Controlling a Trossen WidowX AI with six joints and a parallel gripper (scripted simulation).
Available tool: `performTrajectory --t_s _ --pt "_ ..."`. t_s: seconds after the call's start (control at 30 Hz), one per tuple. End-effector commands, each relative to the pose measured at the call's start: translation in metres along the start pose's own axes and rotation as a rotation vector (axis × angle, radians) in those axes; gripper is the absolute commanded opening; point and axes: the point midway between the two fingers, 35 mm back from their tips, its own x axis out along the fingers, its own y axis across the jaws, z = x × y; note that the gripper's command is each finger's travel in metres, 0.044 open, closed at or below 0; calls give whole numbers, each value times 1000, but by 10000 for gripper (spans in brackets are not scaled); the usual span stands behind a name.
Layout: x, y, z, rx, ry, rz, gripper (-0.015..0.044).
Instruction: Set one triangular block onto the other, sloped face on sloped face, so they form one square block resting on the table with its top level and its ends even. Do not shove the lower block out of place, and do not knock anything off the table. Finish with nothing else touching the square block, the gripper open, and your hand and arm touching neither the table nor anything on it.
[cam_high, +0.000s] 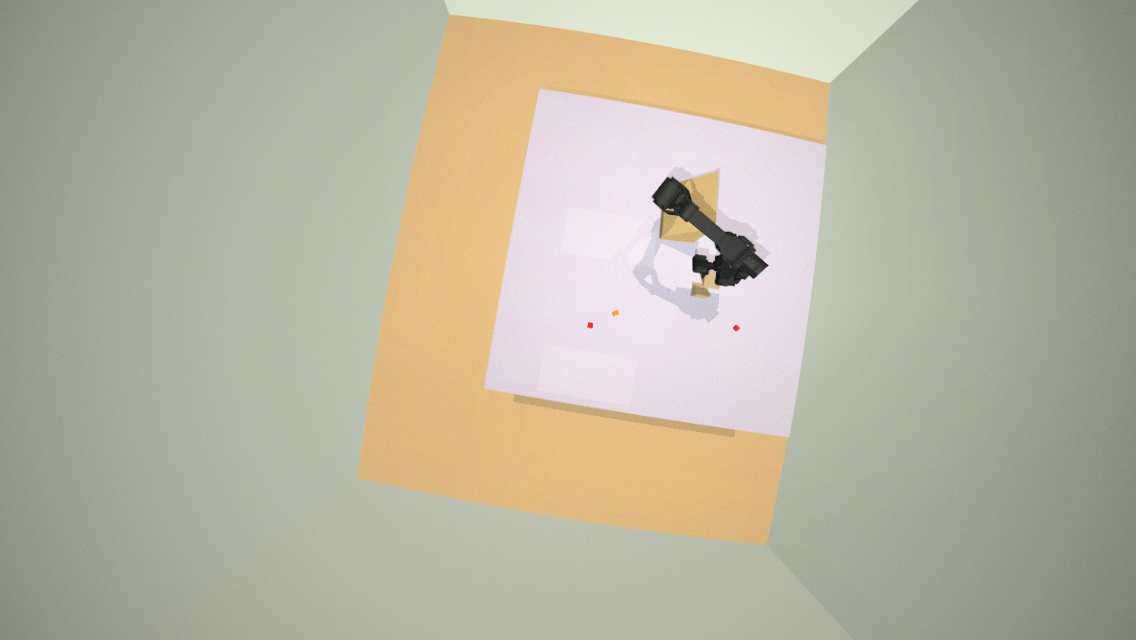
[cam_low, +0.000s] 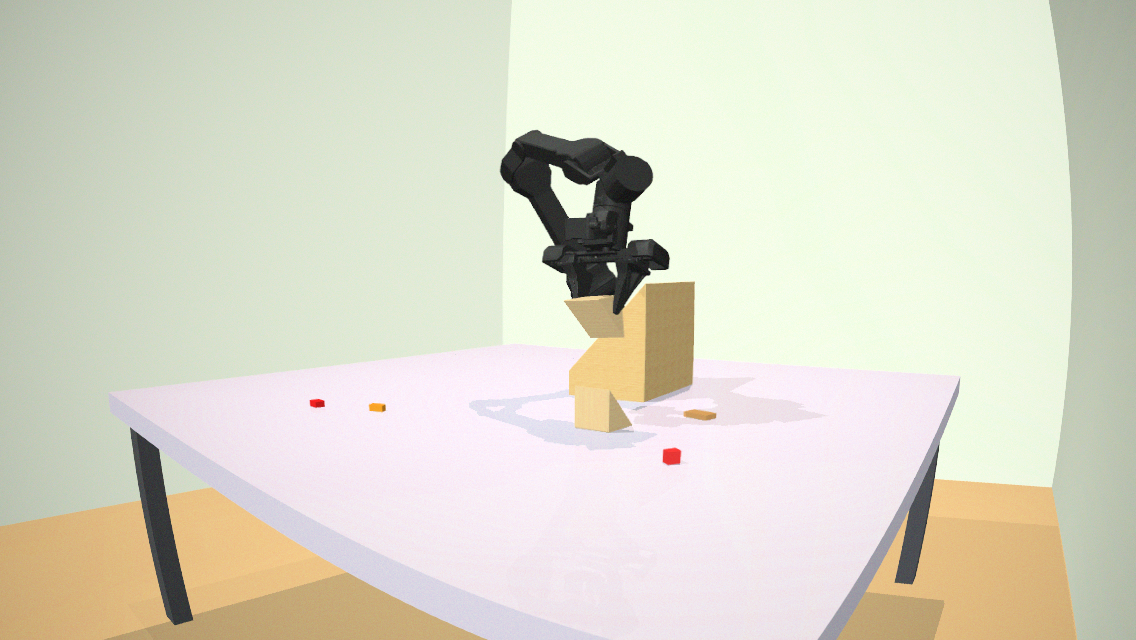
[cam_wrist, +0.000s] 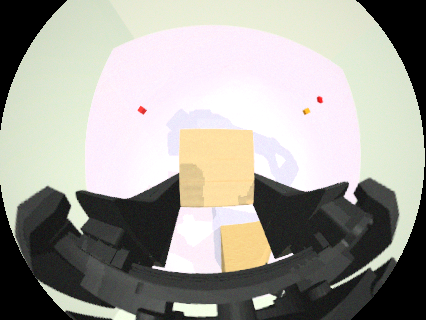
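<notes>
The arm (cam_high: 707, 226) (cam_low: 556, 147) arches high above the table (cam_high: 572, 302) (cam_low: 476, 477) (cam_wrist: 225, 60), its forearm bent over and its wrist (cam_low: 612, 202) dropping steeply. The gripper (cam_high: 704, 278) (cam_low: 594, 306) (cam_wrist: 214, 175) points down, well above the table, its fingers parted and clamped on a block.
</notes>
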Motion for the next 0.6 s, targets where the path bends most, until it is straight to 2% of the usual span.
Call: performTrajectory --t_s 0.0,0.33,0.57 --pt "-7 13 -11 8 -17 -18 0" --pt "-16 36 -39 23 -49 -59 0" --pt "15 36 -35 22 -50 -56 0"
